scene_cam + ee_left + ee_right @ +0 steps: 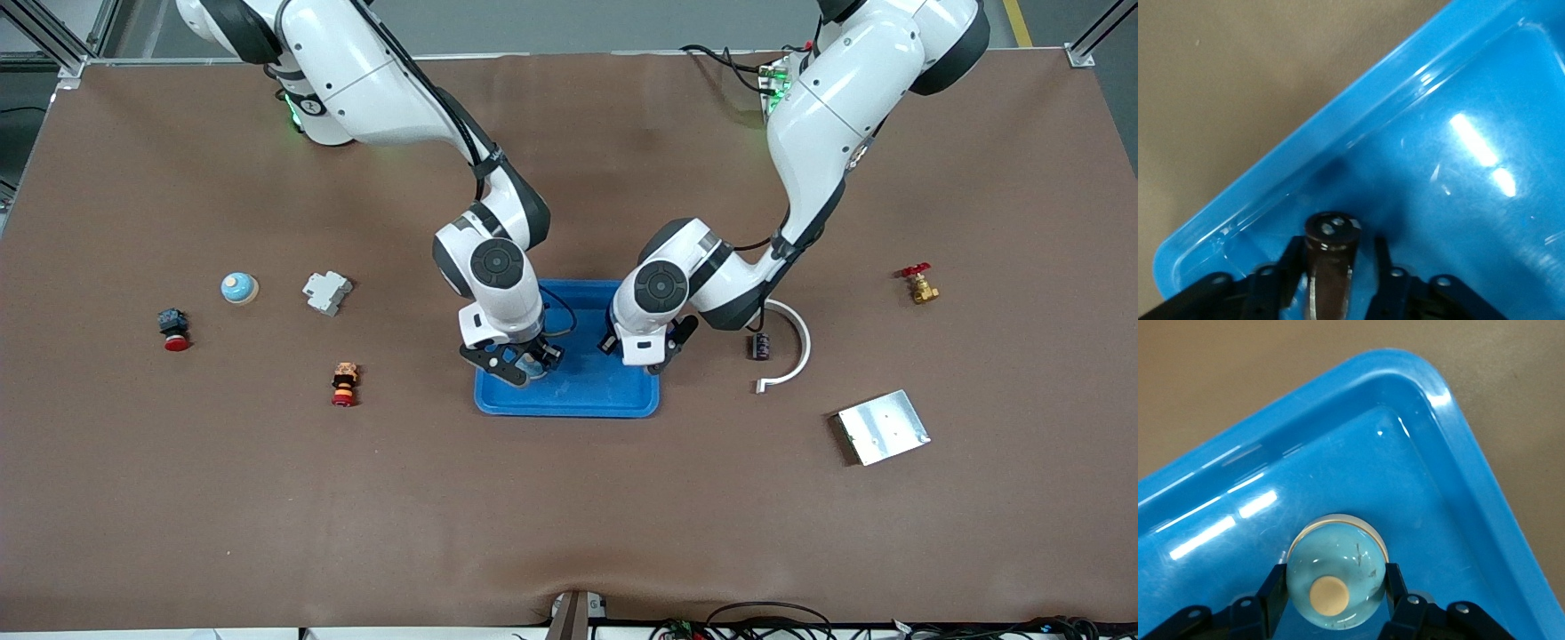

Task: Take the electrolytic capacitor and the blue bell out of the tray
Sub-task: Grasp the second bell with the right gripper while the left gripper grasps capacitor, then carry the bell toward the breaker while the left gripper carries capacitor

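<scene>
My left gripper (653, 358) is low in the blue tray (587, 396), at the end toward the left arm. In the left wrist view a dark capacitor (1330, 267) sits between its fingers (1337, 243); one finger touches it and the other stands clear, so the gripper is open. My right gripper (518, 364) is low at the tray's other end. In the right wrist view its fingers (1336, 570) press both sides of a light blue bell (1335, 580) with a cream button, over the tray floor (1358, 453).
A second bell (239, 287), a white breaker (327, 292) and two red push buttons (175, 331) (344, 384) lie toward the right arm's end. A second capacitor (761, 346), a white curved piece (796, 342), a metal plate (882, 427) and a brass valve (919, 284) lie toward the left arm's end.
</scene>
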Controlling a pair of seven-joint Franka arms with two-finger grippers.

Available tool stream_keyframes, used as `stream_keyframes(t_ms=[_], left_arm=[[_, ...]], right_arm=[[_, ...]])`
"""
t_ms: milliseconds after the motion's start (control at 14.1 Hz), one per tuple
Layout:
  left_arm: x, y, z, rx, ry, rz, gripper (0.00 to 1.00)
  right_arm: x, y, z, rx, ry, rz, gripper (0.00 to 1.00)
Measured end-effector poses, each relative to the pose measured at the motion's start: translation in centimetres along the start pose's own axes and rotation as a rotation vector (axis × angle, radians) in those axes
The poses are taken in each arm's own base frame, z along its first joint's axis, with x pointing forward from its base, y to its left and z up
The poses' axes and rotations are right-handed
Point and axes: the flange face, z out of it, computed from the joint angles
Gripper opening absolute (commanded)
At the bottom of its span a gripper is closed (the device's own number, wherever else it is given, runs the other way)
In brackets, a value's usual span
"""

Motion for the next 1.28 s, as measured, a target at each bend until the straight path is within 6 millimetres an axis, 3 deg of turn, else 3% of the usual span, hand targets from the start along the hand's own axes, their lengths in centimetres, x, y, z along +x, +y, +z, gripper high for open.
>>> stream_keyframes(t_ms=[355, 568, 710, 851, 1064, 1277], left_arm=[[0.3, 0.2, -0.4, -0.007, 0.003, -0.004, 0.00], [0.8, 0.6, -1.7, -0.007, 0.010, -0.011, 0.00], [1.6, 1.0, -3.8, 0.002, 0.024, -0.023, 0.00], [3.6, 1.0, -6.9, 0.017, 0.042, -0.011, 0.00], [7.4, 0.0, -11.2, 0.083, 0.052, 0.153, 0.00], [10.1, -1.4, -13.2, 0.142, 0.040, 0.309, 0.00]], right_arm=[[1.6, -0.9, -2.4, -0.044, -0.013, -0.015, 0.00], [4.1, 0.5, -2.8, -0.079, -0.027, -0.061, 0.00], [5.7, 1.7, -3.0, -0.085, -0.031, -0.086, 0.00], [7.5, 3.9, -3.5, -0.080, -0.029, -0.125, 0.00], [9.9, 8.8, -5.1, -0.088, -0.040, -0.197, 0.00], [11.9, 13.1, -7.8, -0.089, -0.048, -0.258, 0.00]])
